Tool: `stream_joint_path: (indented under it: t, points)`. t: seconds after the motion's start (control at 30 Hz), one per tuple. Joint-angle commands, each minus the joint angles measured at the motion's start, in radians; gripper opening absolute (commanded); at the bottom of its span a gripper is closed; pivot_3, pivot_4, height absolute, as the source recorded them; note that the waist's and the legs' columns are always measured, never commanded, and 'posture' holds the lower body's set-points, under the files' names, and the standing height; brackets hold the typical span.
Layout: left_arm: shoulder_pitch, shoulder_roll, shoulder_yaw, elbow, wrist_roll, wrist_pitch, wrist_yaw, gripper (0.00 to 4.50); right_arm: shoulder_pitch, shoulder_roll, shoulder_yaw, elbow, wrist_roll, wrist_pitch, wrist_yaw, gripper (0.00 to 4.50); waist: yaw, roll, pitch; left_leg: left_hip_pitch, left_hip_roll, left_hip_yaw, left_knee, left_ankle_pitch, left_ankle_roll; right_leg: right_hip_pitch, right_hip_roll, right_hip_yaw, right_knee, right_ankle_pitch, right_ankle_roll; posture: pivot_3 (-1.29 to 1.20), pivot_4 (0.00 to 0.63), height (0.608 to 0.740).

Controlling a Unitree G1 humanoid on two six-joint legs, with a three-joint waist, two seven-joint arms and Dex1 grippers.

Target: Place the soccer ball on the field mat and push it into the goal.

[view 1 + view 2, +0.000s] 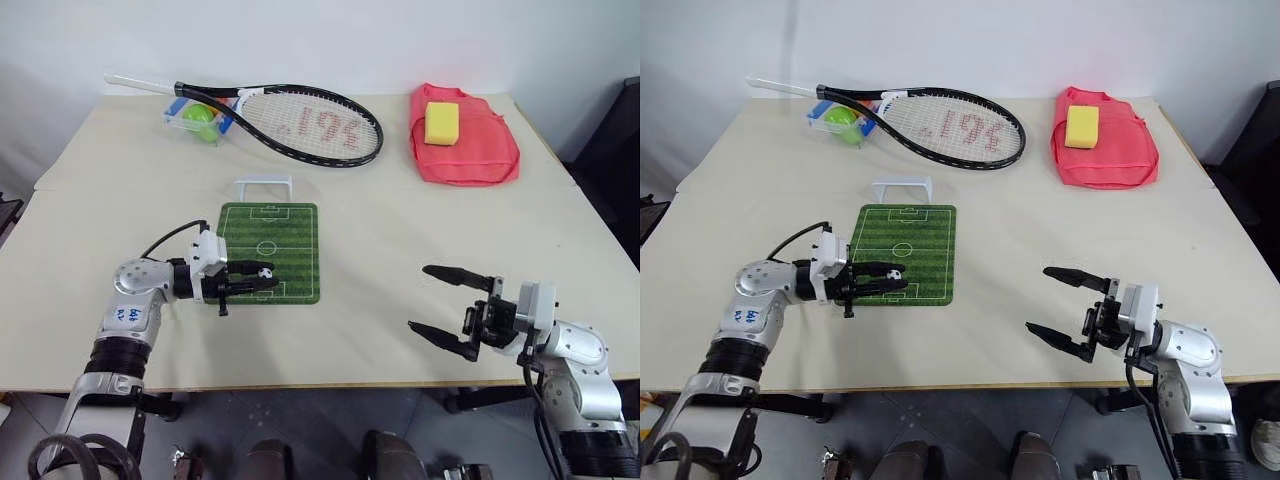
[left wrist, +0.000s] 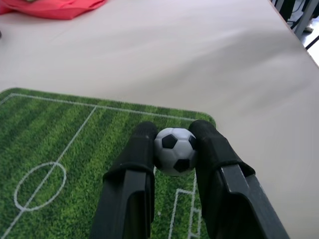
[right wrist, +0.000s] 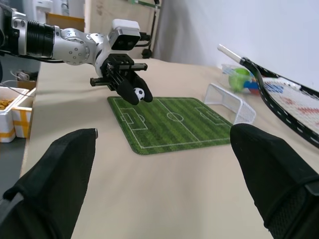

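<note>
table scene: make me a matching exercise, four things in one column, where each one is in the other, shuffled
Things:
1. small black-and-white soccer ball
2. yellow rectangular sponge
3. green-yellow tennis ball
4. small white plastic goal

Places:
A. in a clear plastic box
B. on folded red cloth
C. at the green field mat's far end
D. between the left gripper's fingers

Pairs: 1-D, 2-B, 3-A, 4-C
</note>
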Motion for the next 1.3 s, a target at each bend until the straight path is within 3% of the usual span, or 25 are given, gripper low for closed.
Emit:
stream_joint_path:
  t: [0.03, 0.47, 0.67, 1.03, 1.3]
  points:
    - [-0.037, -0.001, -0.001, 0.092, 0.029, -0.065, -0.029, 0.86, 0.038, -0.014, -0.039, -0.087, 0.000, -0.001, -0.053, 4.50, 0.001, 0.000, 0.000, 0.000, 0.000, 0.000, 0.000, 0.000, 0.000, 0.000, 0.000, 0.000, 0.000, 0.000, 0.000, 0.00, 0.150, 0.740]
    - [-0.098, -0.029, -0.005, 0.262, 0.081, -0.157, -0.050, 0.86, 0.087, -0.017, -0.033, -0.160, -0.008, 0.004, -0.130, 4.50, 0.009, 0.000, 0.000, -0.001, 0.000, 0.000, 0.002, 0.000, 0.001, 0.000, 0.000, 0.001, 0.000, 0.001, 0.001, 0.00, 0.150, 0.740]
    - [-0.099, -0.033, 0.005, 0.259, 0.072, -0.171, -0.061, 2.72, 0.096, -0.016, -0.027, -0.166, -0.004, 0.006, -0.136, 4.50, 0.011, 0.000, 0.000, -0.001, 0.000, 0.000, 0.002, -0.001, 0.001, 0.000, 0.000, 0.001, 0.000, 0.001, 0.001, 0.00, 0.150, 0.740]
    - [-0.031, 0.015, 0.068, 0.087, -0.021, -0.115, -0.139, 2.72, 0.096, -0.005, 0.008, -0.153, -0.001, 0.012, -0.127, 4.50, 0.010, 0.000, 0.000, -0.001, 0.000, 0.000, 0.002, -0.001, 0.001, 0.000, 0.000, 0.001, 0.000, 0.001, 0.001, 0.00, 0.150, 0.740]
    - [0.182, 0.182, 0.194, -0.251, -0.147, 0.068, -0.127, 2.72, 0.063, 0.006, 0.024, -0.106, -0.003, 0.013, -0.103, 4.50, -0.010, 0.000, 0.000, 0.000, 0.001, 0.000, 0.002, -0.001, 0.001, 0.000, 0.000, 0.001, 0.000, 0.001, 0.001, 0.00, 0.150, 0.740]
